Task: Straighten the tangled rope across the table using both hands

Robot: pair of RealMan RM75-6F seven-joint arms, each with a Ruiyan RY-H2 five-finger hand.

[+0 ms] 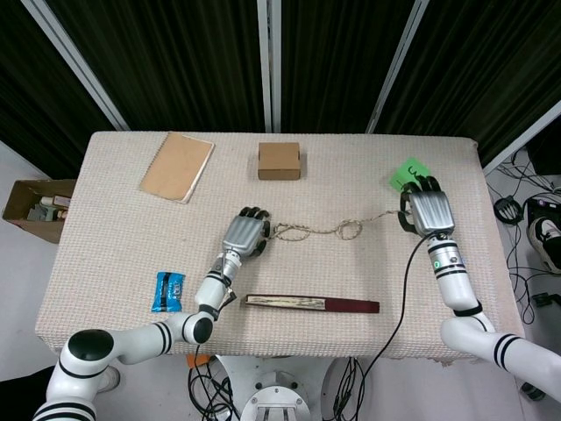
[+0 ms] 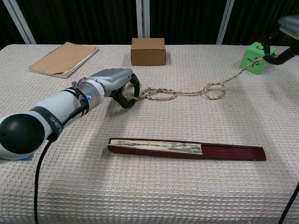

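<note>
A thin tan rope point(image 1: 326, 230) point(image 2: 187, 92) lies across the middle of the table with two loops in it. My left hand point(image 1: 245, 235) point(image 2: 111, 84) rests at the rope's left end with its fingers curled around that end. My right hand point(image 1: 424, 209) point(image 2: 283, 42) holds the rope's right end lifted off the cloth beside a green cube point(image 1: 408, 173) point(image 2: 254, 57). The stretch from the right loop to the right hand runs nearly taut.
A closed dark red folding fan point(image 1: 311, 303) point(image 2: 187, 149) lies near the front edge. A small cardboard box point(image 1: 279, 160) point(image 2: 148, 51) and a brown notebook point(image 1: 176, 166) point(image 2: 63, 58) sit at the back. A blue packet point(image 1: 168, 290) lies at the front left.
</note>
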